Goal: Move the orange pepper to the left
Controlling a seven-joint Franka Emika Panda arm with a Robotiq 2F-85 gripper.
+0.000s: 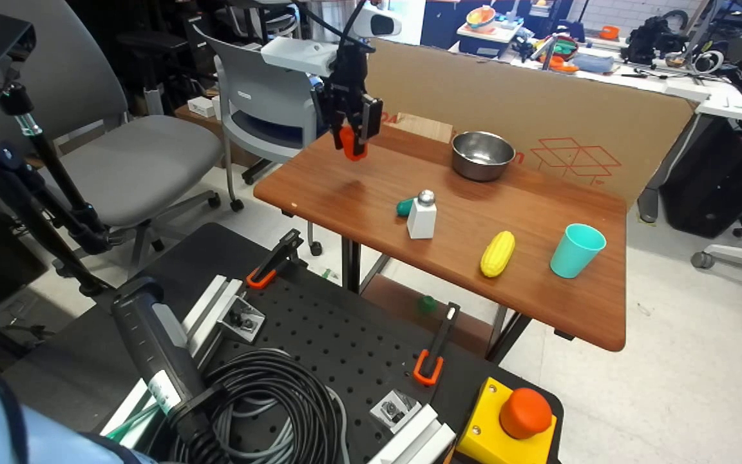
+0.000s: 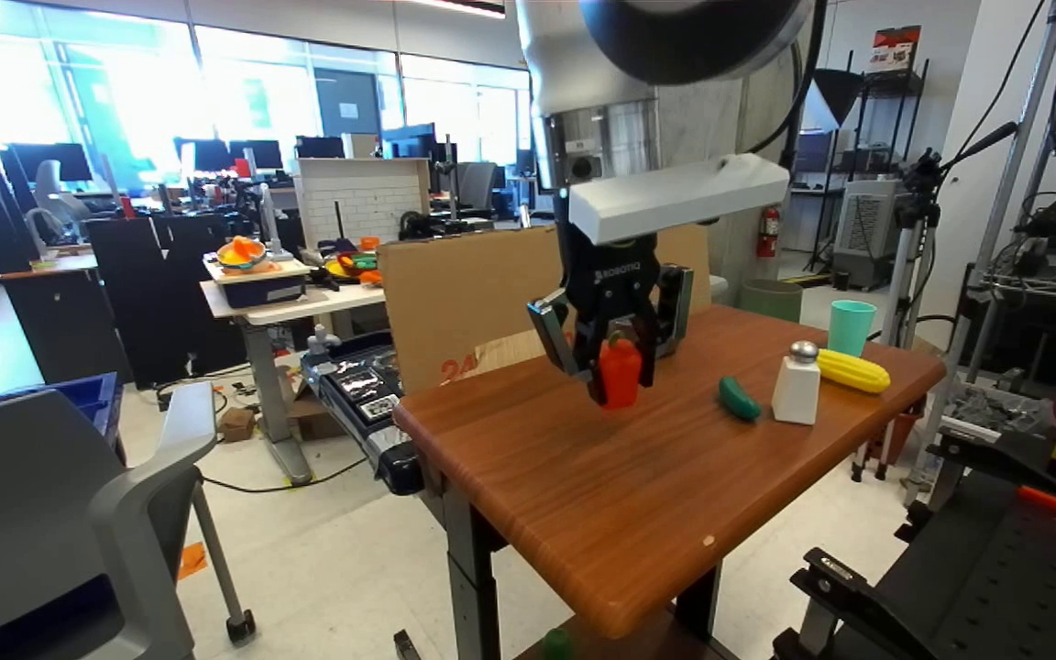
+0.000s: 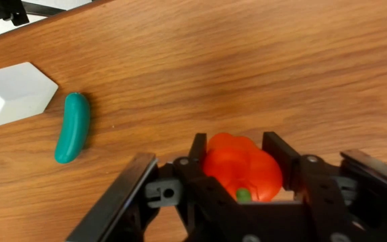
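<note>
The orange pepper (image 1: pixel 354 147) is a rounded orange-red toy with a green stem. My gripper (image 3: pixel 234 137) is shut on it, one finger on each side, and the pepper (image 3: pixel 244 168) shows between the fingers in the wrist view. In an exterior view the gripper (image 2: pixel 622 380) points down and holds the pepper (image 2: pixel 620 371) upright. The pepper is in the air above the wooden table (image 1: pixel 306 180), with a shadow below it. Part of its lower stem side is hidden by the gripper body in the wrist view.
A white bottle (image 1: pixel 422 218) and a green toy (image 3: pixel 73 127) stand close together on the table. A metal bowl (image 1: pixel 482 156), a yellow corn (image 1: pixel 498 254) and a teal cup (image 1: pixel 577 251) are farther along. A cardboard wall (image 1: pixel 538 116) runs along one table edge.
</note>
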